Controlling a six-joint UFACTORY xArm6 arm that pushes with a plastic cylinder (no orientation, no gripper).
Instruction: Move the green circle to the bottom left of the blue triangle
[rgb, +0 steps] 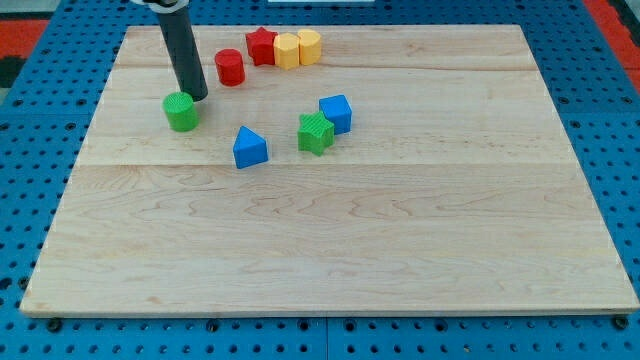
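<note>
Here, my tip (198, 97), the end of a plain dark rod with no claw to open or close, touched the upper right edge of the green circle block (182, 111). That round green block sat on the wooden board (330, 240), up-left of the blue triangle block (250, 147) and well apart from it.

Board (330, 250): pale wood with light grain bands. Surround (20, 150): blue perforated panel, red patch at 1 o'clock corner. Rod dark grey-black down to my tip (198, 97). Green circle (182, 111) bright green; second green block (316, 132) ribbed. Blue triangle (250, 147) and blue cube (337, 112) mid-blue. Red cylinder (230, 67), red star (262, 46). Two yellow blocks (298, 48) at 12 o'clock
</note>
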